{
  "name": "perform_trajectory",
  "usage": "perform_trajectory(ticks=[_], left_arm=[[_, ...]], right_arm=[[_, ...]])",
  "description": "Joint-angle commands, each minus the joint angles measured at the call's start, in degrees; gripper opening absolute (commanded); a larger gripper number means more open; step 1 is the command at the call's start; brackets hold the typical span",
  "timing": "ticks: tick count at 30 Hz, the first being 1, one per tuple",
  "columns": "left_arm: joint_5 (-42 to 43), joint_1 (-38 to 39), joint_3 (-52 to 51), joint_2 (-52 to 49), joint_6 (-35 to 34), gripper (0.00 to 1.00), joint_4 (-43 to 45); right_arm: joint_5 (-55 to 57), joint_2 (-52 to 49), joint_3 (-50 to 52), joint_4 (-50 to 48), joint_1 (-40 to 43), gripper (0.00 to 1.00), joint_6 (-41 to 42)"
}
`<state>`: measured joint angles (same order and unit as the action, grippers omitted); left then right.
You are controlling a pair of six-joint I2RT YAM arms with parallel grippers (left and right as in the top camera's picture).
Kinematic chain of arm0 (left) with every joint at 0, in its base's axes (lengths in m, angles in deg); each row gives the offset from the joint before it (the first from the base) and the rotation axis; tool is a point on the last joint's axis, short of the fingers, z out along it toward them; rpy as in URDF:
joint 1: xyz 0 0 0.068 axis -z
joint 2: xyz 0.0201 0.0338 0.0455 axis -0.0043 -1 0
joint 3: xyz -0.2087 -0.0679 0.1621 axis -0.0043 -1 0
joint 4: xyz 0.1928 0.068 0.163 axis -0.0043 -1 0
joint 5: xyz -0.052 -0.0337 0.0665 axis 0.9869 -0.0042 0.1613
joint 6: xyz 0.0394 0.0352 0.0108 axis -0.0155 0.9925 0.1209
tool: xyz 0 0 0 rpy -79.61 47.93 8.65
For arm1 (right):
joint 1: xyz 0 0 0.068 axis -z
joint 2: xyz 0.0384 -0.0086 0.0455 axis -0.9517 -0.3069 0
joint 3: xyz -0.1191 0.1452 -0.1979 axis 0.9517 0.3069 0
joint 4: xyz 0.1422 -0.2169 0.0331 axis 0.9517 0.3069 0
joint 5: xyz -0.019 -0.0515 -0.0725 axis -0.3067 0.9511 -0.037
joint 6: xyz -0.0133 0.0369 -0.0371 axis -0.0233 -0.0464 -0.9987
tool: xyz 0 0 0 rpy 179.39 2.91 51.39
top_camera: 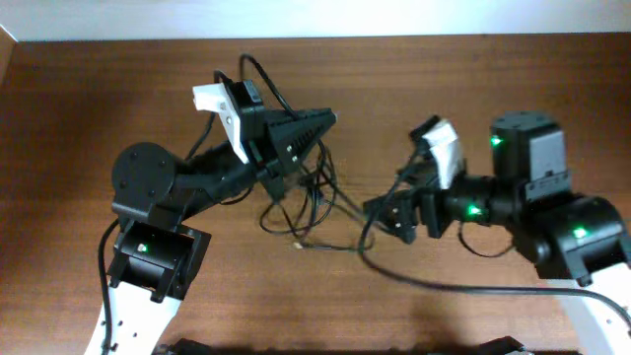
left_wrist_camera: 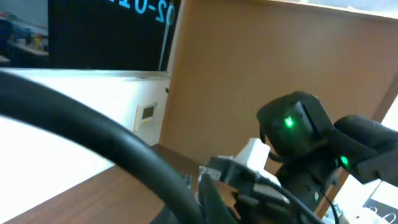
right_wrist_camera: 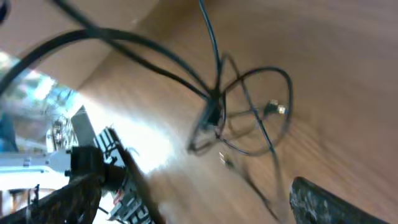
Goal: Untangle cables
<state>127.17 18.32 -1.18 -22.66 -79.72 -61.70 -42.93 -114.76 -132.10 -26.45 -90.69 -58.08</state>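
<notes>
The thin black cables hang in a loose tangle over the brown table between my two arms. In the right wrist view the cables meet in a knot, with small plug ends beside it. Taut strands rise from the knot toward my left gripper, which is held high above the table and looks shut on a strand. My right gripper is held up high at the right edge of the tangle. Its fingers are spread apart, and one cable strand trails between them. The left wrist view shows my right arm.
A thin black wire loops from the right gripper back toward the right arm's base. A thick black arm wire crosses the left wrist view. The table's back edge meets a pale wall.
</notes>
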Motion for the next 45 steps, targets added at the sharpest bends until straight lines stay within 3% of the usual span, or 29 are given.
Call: perform_trajectory(ticks=[1,3,4,6,7,10,14,16,19,26,29,31,33,36,37,39,42,45], left_arm=[[-2.3,-0.3,0.6,0.7,-1.2,0.00,0.6],[-2.3,-0.3,0.6,0.7,-0.7,0.00,0.2],[-2.3,-0.3,0.6,0.6,-0.7,0.00,0.0],[-2.3,-0.8,0.6,0.6,0.5,0.00,-0.5],[-2.7,-1.6,0.6,0.6,1.2,0.00,-1.4],[-10.5,-3.4,0.6,0.6,0.5,0.00,-7.3],[-16.2,-3.3,0.6,0.6,-10.7,0.00,-9.3],[-16.2,-3.3,0.6,0.6,-15.6,0.00,-8.0],[-16.0,-3.3,0.6,1.0,-16.4,0.00,-7.3],[-12.1,-3.3,0.6,4.1,-18.8,0.00,-7.1],[-11.9,-3.4,0.6,6.1,-18.6,0.00,-8.8],[-12.1,-3.5,0.6,7.9,-18.0,0.00,-11.7],[-12.1,-4.6,0.6,9.4,-16.5,0.00,-14.3],[-12.1,-6.6,0.6,10.4,-15.7,0.00,-18.0],[-12.1,-7.6,0.6,10.4,-15.7,0.00,-18.8],[-12.1,-8.8,0.6,10.4,-15.7,0.00,-19.1],[-12.5,-9.9,0.6,10.1,-12.6,0.00,-19.1],[-12.8,-9.9,0.6,9.0,-8.8,0.00,-15.4]], right_arm=[[0.7,-3.7,0.4,-1.8,-4.1,0.96,-1.6],[1.0,-5.5,0.4,-2.3,-4.5,0.96,1.4],[1.0,-6.5,0.4,-2.3,-4.5,0.91,2.2],[-0.5,-7.6,0.4,-1.6,-4.5,0.53,2.1],[-1.7,-7.6,0.4,-1.2,-4.5,0.51,2.1],[-2.6,-7.0,0.4,-1.3,-4.5,0.65,2.2],[-1.2,-7.6,0.4,-3.3,-5.2,0.66,1.1],[8.4,-9.4,0.5,-5.6,-7.2,0.68,-2.4],[9.2,-12.6,0.5,-11.6,-9.4,0.70,-2.4],[28.5,-21.7,0.5,-30.1,-11.4,0.71,16.0],[46.6,-22.2,0.5,-30.6,-10.3,0.72,25.3],[50.8,-21.7,0.5,-28.9,-6.4,0.72,31.2],[50.5,-20.6,0.5,-24.9,-0.8,0.73,37.2],[45.0,-18.9,0.5,-20.7,6.6,0.73,37.8],[41.1,-18.0,0.5,-19.8,8.8,0.65,35.0],[34.8,-16.6,0.5,-19.3,10.6,0.62,29.2],[29.2,-15.1,0.5,-13.4,11.0,0.76,27.9],[10.6,-15.3,0.5,-7.0,9.3,0.79,15.3]])
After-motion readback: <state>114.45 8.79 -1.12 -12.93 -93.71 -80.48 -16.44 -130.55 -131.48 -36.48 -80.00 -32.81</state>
